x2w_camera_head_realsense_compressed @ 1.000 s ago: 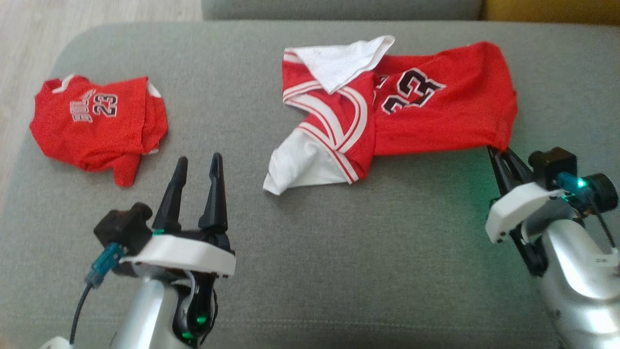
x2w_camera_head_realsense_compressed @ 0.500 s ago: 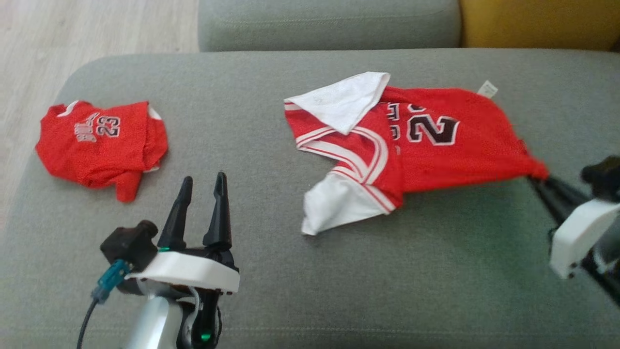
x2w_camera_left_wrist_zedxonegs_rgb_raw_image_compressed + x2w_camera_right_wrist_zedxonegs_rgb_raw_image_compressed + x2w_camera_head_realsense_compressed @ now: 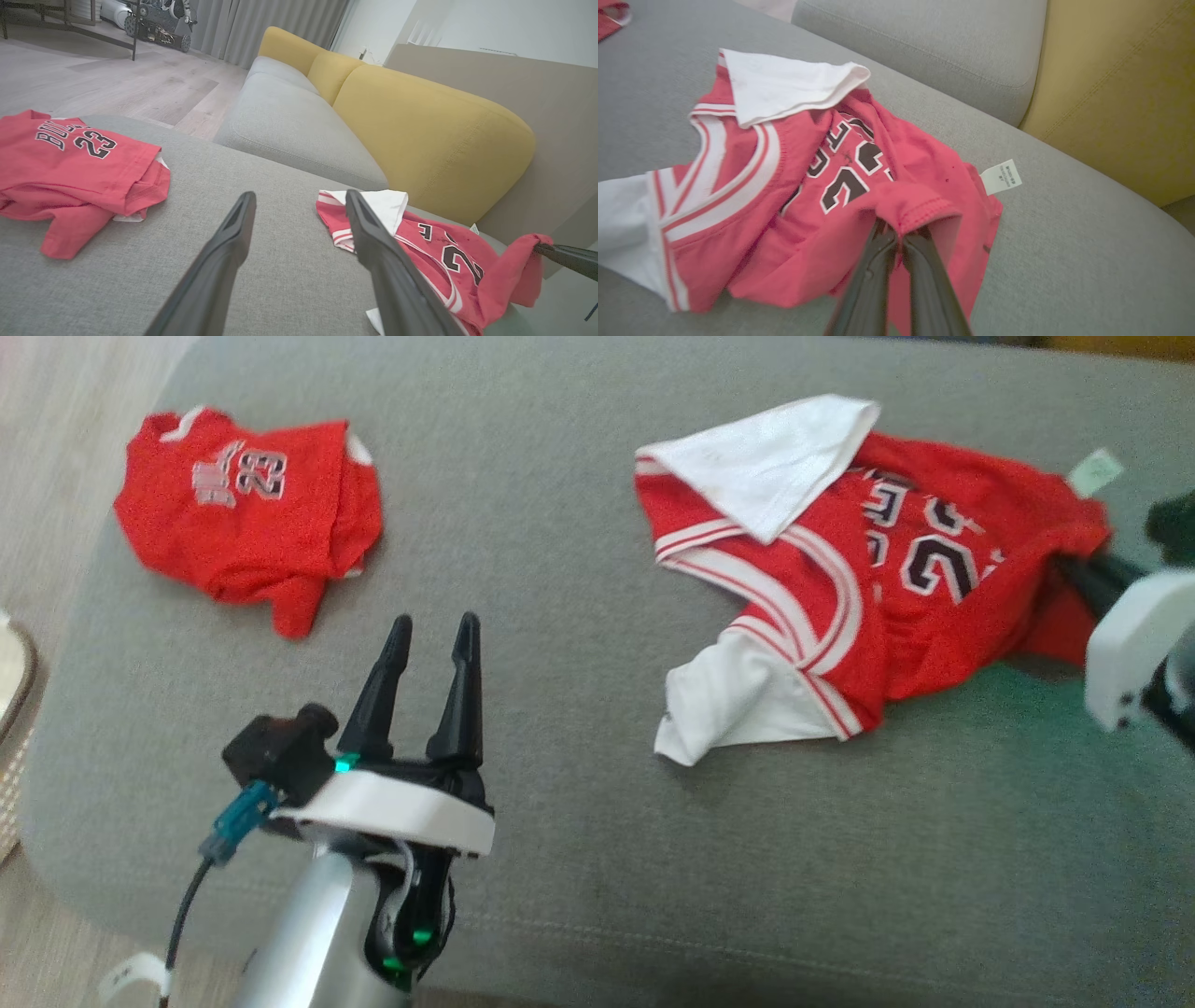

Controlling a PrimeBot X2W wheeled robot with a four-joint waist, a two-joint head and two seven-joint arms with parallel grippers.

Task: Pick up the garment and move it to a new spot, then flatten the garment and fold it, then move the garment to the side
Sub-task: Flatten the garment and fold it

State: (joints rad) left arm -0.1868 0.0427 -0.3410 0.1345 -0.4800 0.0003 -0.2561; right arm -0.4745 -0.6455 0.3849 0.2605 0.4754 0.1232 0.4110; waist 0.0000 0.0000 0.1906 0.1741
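Grey woven fabric covers the seat cushion [image 3: 560,541] on which everything lies. Toward the cushion's right side is the garment [image 3: 934,625], a red jersey with white sleeves, a white-striped neckline and a dark number 23, crumpled rather than flat. One white sleeve [image 3: 775,457] is folded over the garment on the side facing the cushion's back, and the other spreads toward the cushion's near edge. The right gripper [image 3: 899,231] is closed, its two dark fingers pinching a bunched fold of the garment's red hem and holding that corner raised off the cushion while the rest of the cloth rests on it. A small white label [image 3: 1001,177] sticks out of the garment just beside the pinched fold, toward the cushion's back. The left gripper [image 3: 434,625] hovers over the cushion's near middle, jaws spread wide with nothing between them, well apart from the garment. Near the cushion's far left corner lies a second red shirt [image 3: 252,513] with the same number, rumpled. Behind the cushion stands a yellow backrest [image 3: 420,130].
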